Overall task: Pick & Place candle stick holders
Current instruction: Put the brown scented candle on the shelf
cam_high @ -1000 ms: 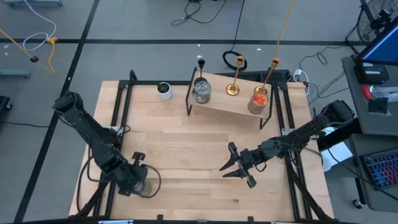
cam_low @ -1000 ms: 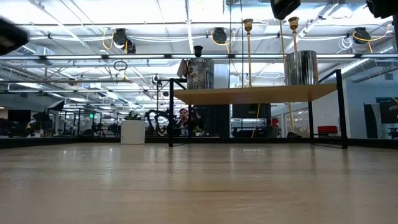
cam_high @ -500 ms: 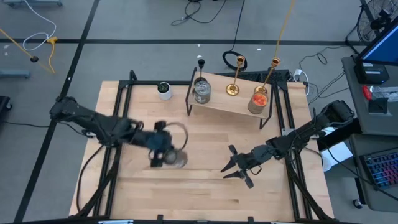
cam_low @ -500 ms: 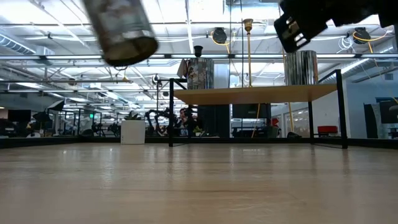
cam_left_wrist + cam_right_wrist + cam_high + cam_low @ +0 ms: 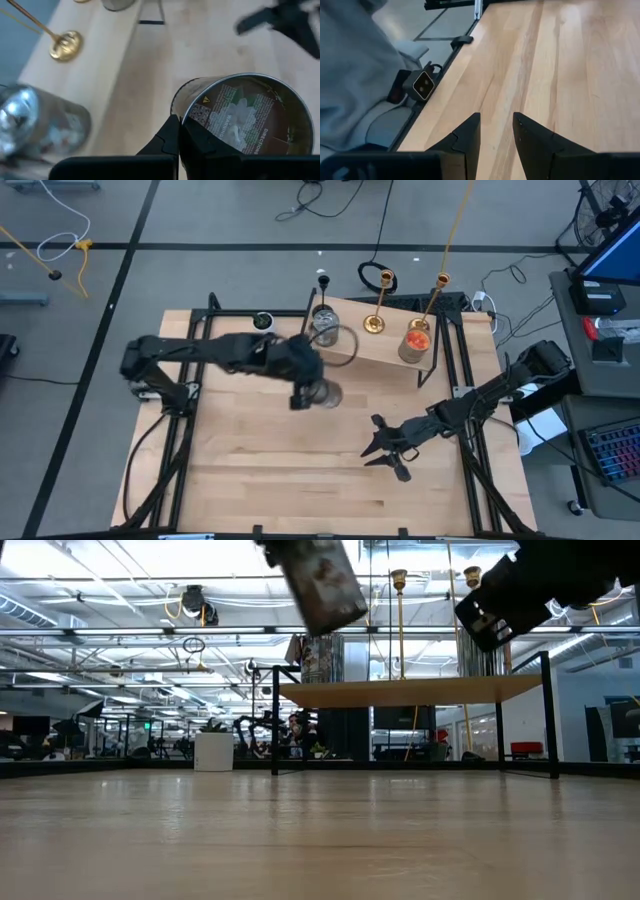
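The left gripper (image 5: 305,387), clamped on a silvery glass cup (image 5: 326,393), has swung from the table's near-left corner to just short of the raised shelf (image 5: 385,348); placement looks close. The right gripper (image 5: 385,452) waits nearby, fingers parted and empty. The grip itself is plainly visible at the cup's rim.

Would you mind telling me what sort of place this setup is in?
Most likely a robotics lab or industrial workspace: a wooden table on a black frame, loose cables on a taped grey floor, and exposed ceiling pipes and lights.
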Tool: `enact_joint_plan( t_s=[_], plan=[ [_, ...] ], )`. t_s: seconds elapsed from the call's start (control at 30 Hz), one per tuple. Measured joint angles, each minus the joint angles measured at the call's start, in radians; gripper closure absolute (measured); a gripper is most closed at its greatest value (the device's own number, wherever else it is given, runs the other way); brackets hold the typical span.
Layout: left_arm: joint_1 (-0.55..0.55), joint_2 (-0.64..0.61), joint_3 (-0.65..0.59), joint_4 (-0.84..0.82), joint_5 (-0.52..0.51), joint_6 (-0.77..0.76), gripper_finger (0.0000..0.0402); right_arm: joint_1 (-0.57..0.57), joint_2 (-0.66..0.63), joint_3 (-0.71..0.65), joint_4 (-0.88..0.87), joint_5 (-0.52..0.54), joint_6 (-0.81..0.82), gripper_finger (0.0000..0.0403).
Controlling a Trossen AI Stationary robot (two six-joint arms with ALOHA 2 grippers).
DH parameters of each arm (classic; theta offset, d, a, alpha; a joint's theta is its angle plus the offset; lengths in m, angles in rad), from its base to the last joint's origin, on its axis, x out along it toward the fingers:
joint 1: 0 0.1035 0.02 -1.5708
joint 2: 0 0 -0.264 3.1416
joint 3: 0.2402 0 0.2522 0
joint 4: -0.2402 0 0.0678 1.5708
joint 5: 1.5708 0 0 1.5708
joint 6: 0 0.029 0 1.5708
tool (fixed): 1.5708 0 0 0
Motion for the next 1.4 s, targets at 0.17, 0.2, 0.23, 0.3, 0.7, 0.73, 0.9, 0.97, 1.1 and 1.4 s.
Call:
enact_joint_plan(
  t_s=[0.17, 0.2, 0.23, 0.3, 0.7, 0.73, 0.9, 0.97, 1.1, 1.4],
  plan=[
    [0.057, 0.129, 0.141, -0.004, -0.004, 0.066, 0.0399, 0.0, 0.0, 0.0, -0.059, 0.0, 0.048, 0.0293],
    [0.066, 0.148, 0.165, 0.003, -0.004, 0.077, 0.0399, 0.0, 0.0, 0.0, -0.074, 0.0, 0.061, 0.0293],
    [0.073, 0.168, 0.188, 0.011, -0.004, 0.087, 0.0399, 0.0, 0.0, 0.0, -0.091, 0.0, 0.073, 0.0293],
    [0.085, 0.205, 0.226, 0.026, -0.012, 0.1, 0.04, 0.0, 0.0, 0.0, -0.126, -0.001, 0.084, 0.0293],
    [0.187, 0.388, 0.482, 0.031, -0.083, 0.128, 0.04, 0.0, 0.0, -0.144, 0.002, 0.0, 0.103, 0.0293],
    [0.197, 0.398, 0.494, 0.029, -0.083, 0.128, 0.04, 0.0, 0.0, -0.158, 0.029, 0.0, 0.116, 0.0293],
    [0.241, 0.424, 0.505, 0.031, -0.061, 0.089, 0.0401, 0.0, 0.0, -0.206, 0.161, 0.0, 0.138, 0.0293],
    [0.253, 0.439, 0.505, 0.047, -0.06, 0.075, 0.0401, 0.0, 0.0, -0.21, 0.186, 0.0, 0.142, 0.0293],
    [0.267, 0.441, 0.505, 0.059, -0.056, 0.055, 0.0401, 0.0, 0.0, -0.21, 0.189, -0.001, 0.175, 0.0293],
    [0.268, 0.439, 0.498, 0.07, -0.053, 0.056, 0.039, 0.0, 0.0, -0.21, 0.192, -0.001, 0.194, 0.0293]
  ],
)
